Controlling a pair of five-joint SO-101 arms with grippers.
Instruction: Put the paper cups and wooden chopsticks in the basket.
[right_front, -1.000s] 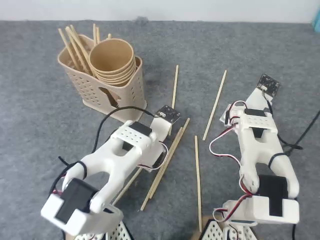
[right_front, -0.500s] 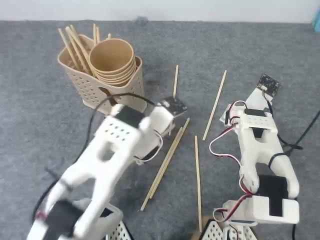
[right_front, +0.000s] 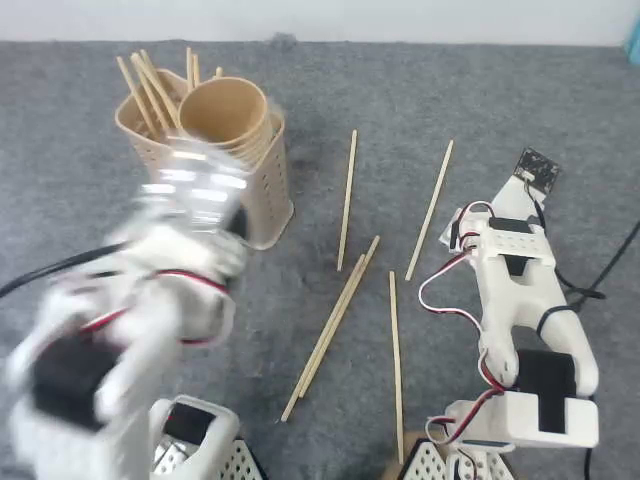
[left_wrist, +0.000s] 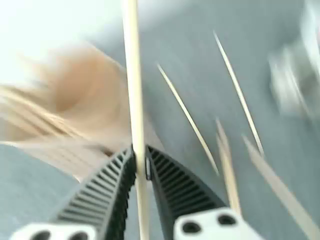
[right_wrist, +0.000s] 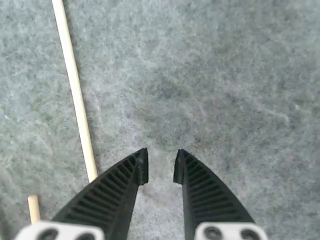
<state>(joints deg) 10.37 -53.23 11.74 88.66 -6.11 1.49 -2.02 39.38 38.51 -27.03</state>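
A beige perforated basket (right_front: 268, 205) stands at the back left with a stack of paper cups (right_front: 225, 110) and several wooden chopsticks (right_front: 150, 85) in it. Several more chopsticks (right_front: 346, 200) lie loose on the grey carpet between the arms. My left arm (right_front: 180, 250) is a blur just in front of the basket. In the left wrist view my left gripper (left_wrist: 141, 162) is shut on one chopstick (left_wrist: 131, 75), with the basket (left_wrist: 75, 125) blurred behind it. My right gripper (right_wrist: 161, 167) hovers low over bare carpet, slightly open and holding nothing, beside a chopstick (right_wrist: 75, 95).
The right arm (right_front: 515, 270) lies along the right side of the carpet, its cable trailing off to the right. Two chopsticks (right_front: 335, 320) lie together in the middle and another (right_front: 395, 350) points toward the front edge. A pale wall borders the far side.
The left arm has swung quickly left and back from the middle of the carpet toward the basket, carrying a chopstick. The right arm has not moved.
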